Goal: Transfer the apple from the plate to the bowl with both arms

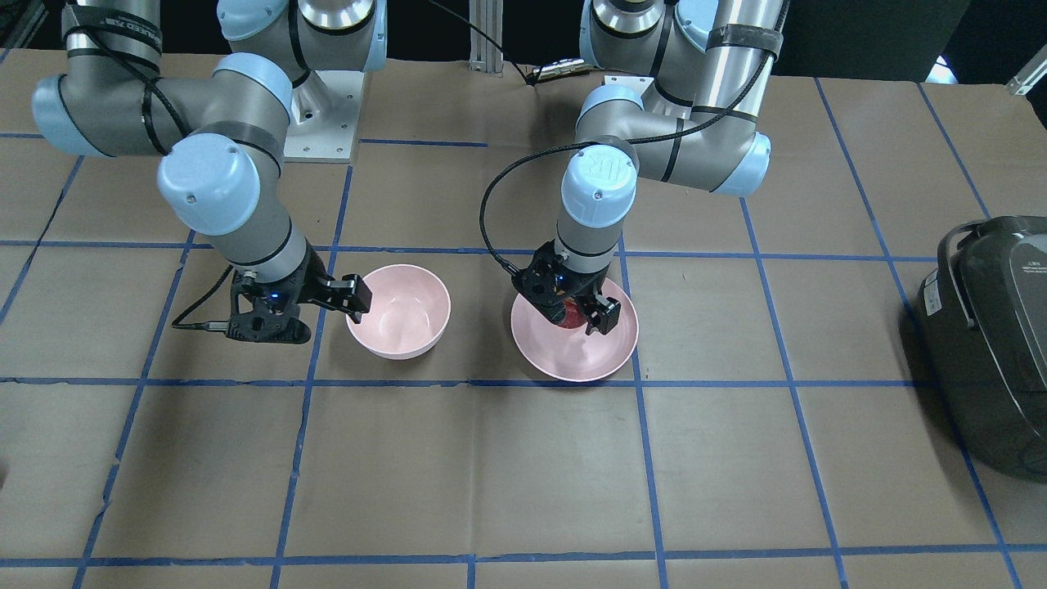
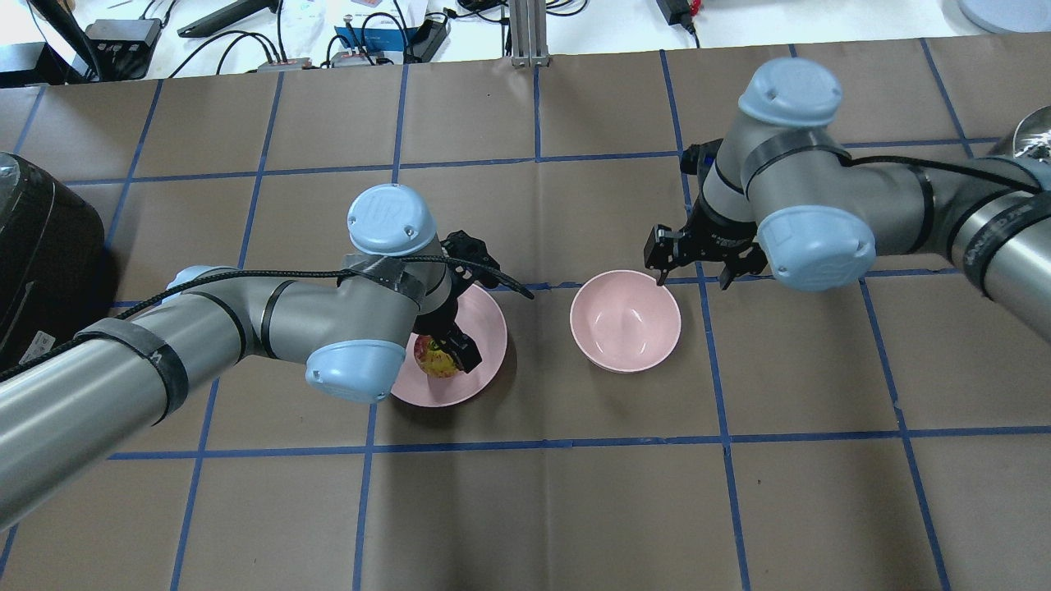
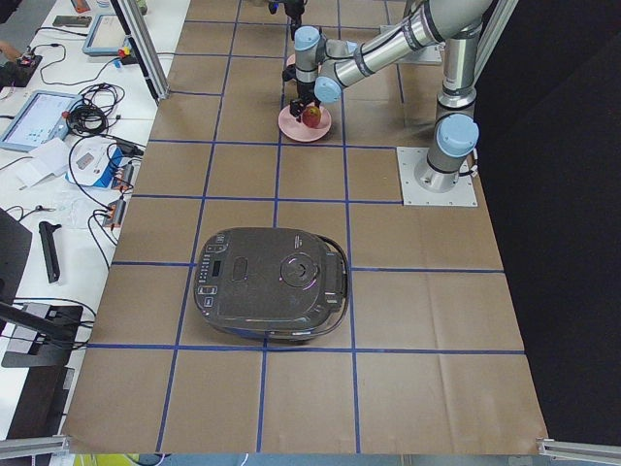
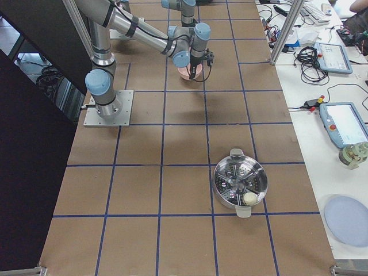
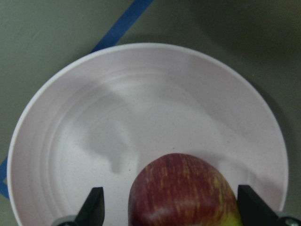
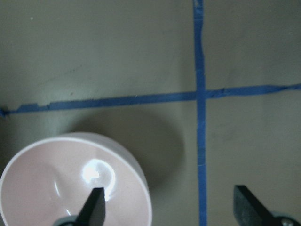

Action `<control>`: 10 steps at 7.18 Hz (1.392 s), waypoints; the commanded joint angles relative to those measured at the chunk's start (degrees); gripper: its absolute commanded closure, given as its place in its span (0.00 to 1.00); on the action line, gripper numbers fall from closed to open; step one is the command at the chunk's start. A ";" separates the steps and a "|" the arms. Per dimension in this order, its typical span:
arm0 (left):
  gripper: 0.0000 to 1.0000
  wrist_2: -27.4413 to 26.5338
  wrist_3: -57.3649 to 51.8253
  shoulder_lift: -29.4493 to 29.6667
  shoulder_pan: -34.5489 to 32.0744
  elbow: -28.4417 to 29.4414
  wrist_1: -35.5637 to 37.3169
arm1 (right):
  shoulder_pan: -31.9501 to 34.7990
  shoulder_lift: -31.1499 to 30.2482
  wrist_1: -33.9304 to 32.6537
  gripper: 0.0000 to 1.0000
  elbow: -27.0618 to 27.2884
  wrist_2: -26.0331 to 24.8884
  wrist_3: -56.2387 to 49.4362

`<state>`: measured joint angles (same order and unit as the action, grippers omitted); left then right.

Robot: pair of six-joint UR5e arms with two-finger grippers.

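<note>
The red apple [image 1: 570,312] [image 2: 435,359] [image 5: 183,193] lies on the flat pink plate [image 1: 572,356] [image 2: 484,328] [image 5: 141,103]. My left gripper [image 1: 572,315] [image 2: 447,353] is lowered over the plate, open, with a finger on each side of the apple; a gap shows beside one finger. The deep pink bowl [image 1: 398,315] [image 2: 626,320] [image 6: 70,188] stands empty beside the plate. My right gripper [image 1: 315,315] [image 2: 691,275] is open and empty, hovering over the table just beyond the bowl's rim.
A black rice cooker [image 1: 994,327] [image 2: 41,263] [image 3: 272,286] sits on my left end of the table. A steel pot with a steamer insert [image 4: 240,184] sits at my right end. Blue tape lines grid the brown table cover.
</note>
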<state>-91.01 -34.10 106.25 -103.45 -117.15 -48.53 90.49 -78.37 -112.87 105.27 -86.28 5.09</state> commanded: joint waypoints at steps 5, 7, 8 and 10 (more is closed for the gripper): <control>0.84 -0.22 5.32 -2.45 -0.79 0.61 -2.52 | -2.86 -8.81 20.23 0.00 -19.67 -7.06 -0.78; 0.87 0.13 18.46 -3.94 -1.84 3.14 -4.89 | -2.68 -8.82 19.44 0.00 -19.05 -5.05 -0.61; 0.90 -0.22 31.85 -4.73 -3.76 7.08 -9.43 | -2.77 -8.81 19.61 0.00 -18.79 -4.69 -0.18; 0.92 0.21 49.13 -2.73 -6.67 20.06 -24.96 | -2.68 -8.90 19.53 0.00 -18.00 -4.77 -0.79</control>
<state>-91.06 3.95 102.53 -108.52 -104.72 -64.89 87.74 -87.25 -93.31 86.89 -91.17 4.46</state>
